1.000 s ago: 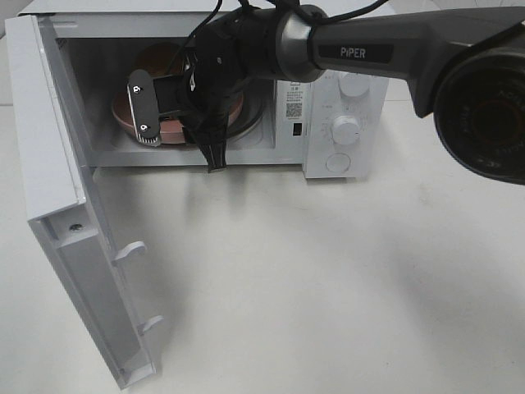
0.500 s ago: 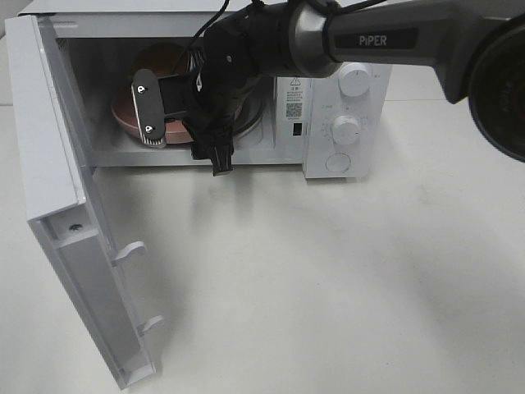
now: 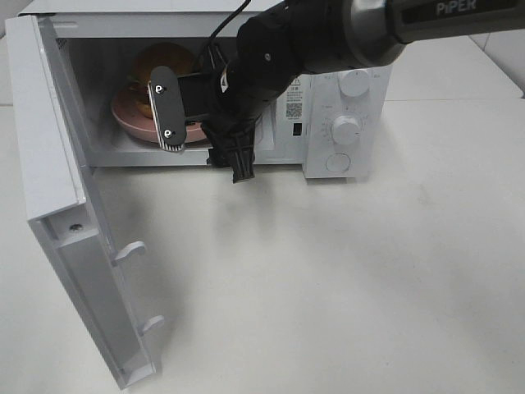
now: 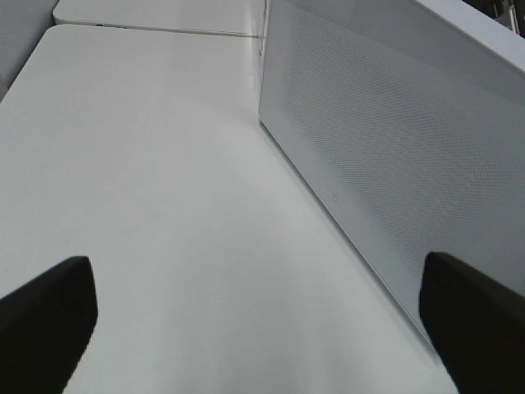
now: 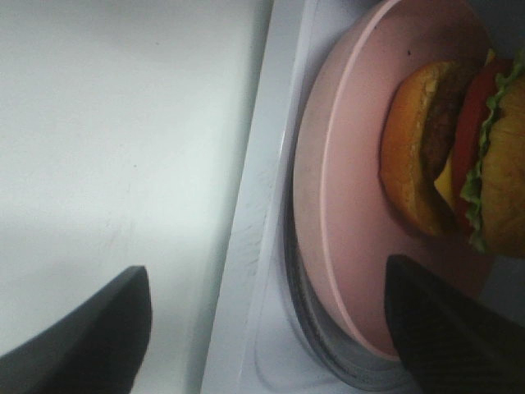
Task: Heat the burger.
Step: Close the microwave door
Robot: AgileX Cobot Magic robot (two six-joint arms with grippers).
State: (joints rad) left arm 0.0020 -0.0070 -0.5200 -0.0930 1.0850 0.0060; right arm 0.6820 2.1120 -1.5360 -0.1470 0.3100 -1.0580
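A white box-shaped microwave oven [image 3: 373,123] stands at the top of the high picture on the plain white desk [image 3: 344,279]. Its white door [image 3: 53,189] is swung wide open down the left side. Inside the oven, in the upper left of the picture, the round burger [image 3: 168,56] with a shiny golden-brown bun sits on a round pink plate [image 3: 130,115]. The right wrist picture shows the burger [image 5: 426,156] up close, with red tomato, green lettuce, yellow cheese and dark meat. There the pink plate [image 5: 344,213] rests on a clear round glass tray [image 5: 316,353] on the oven floor. The black right tool [image 3: 203,139] hangs just in front of the oven's mouth, at the end of a dark arm [image 3: 328,37] that comes in from the upper right. Its 2 fingers [image 3: 166,116] are spread apart and pinch nothing. The pale-faced finger is in front of the plate and the dark finger points down by the oven's front edge. On the right of the oven front are 2 round white knobs [image 3: 347,130]. The left tool [image 4: 261,328] is spread wide too, with nothing in it, over the bare desk beside a white wall [image 4: 394,156] full of tiny dots.
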